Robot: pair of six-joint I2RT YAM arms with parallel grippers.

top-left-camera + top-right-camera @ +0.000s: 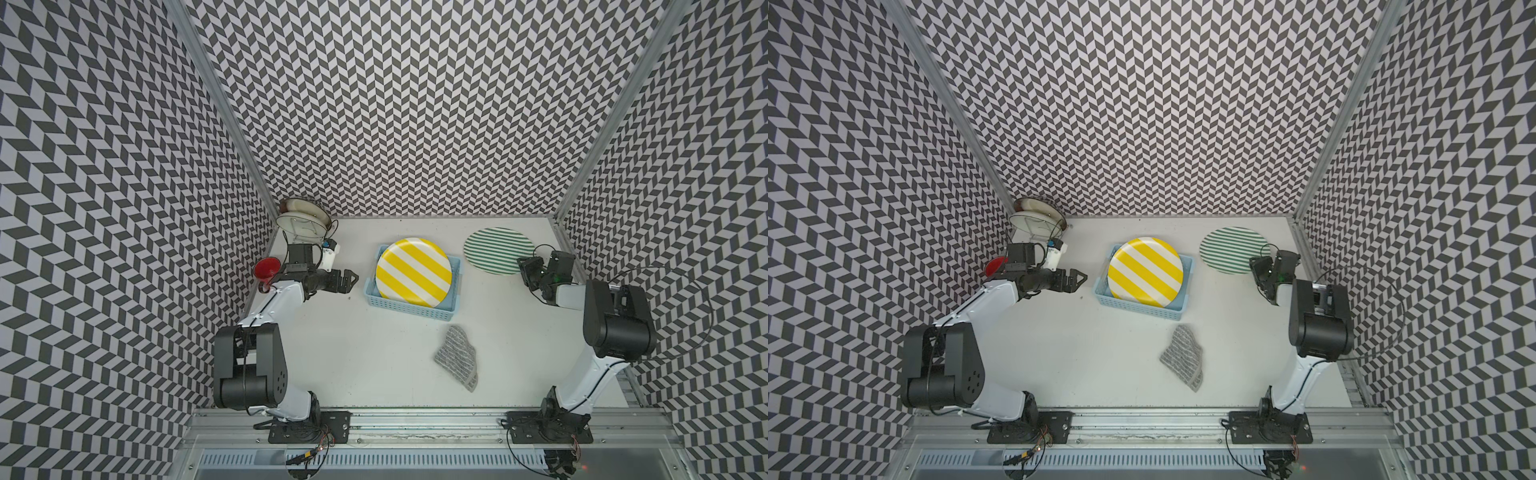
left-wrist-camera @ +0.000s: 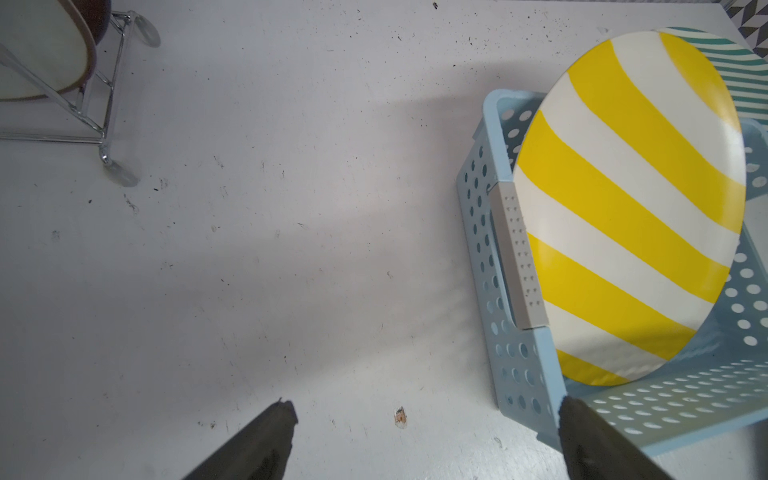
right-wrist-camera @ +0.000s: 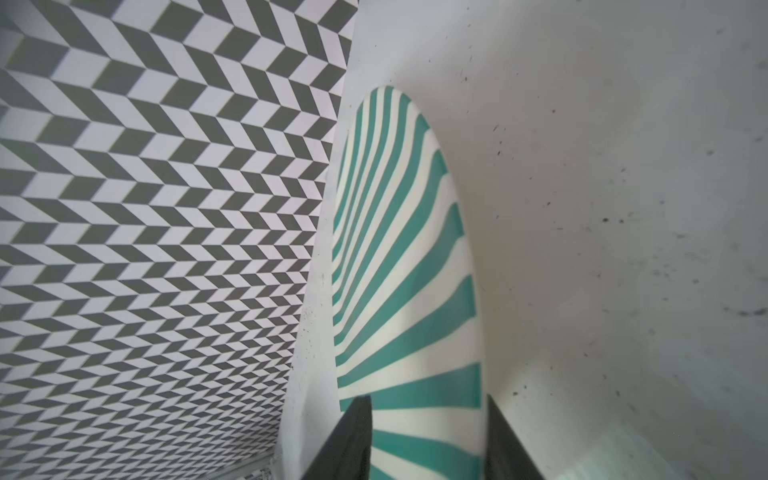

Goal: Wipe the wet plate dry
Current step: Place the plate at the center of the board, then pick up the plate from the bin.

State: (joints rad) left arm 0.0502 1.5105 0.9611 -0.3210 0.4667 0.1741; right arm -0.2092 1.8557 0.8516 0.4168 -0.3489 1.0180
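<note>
Green-striped plate (image 1: pixel 496 249) lies flat at the table's (image 1: pixel 353 353) far right corner, my right gripper (image 1: pixel 524 272) at its near rim, jaws parted. My left gripper (image 1: pixel 351 279) hangs wide open beside the basket (image 1: pixel 409 309) holding the yellow-striped plate (image 1: pixel 413 272); the grey cloth (image 1: pixel 456 357) lies apart.

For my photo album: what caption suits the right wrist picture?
Right gripper, jaws apart, at the rim of a green-striped plate on the table by the patterned wall.
</note>
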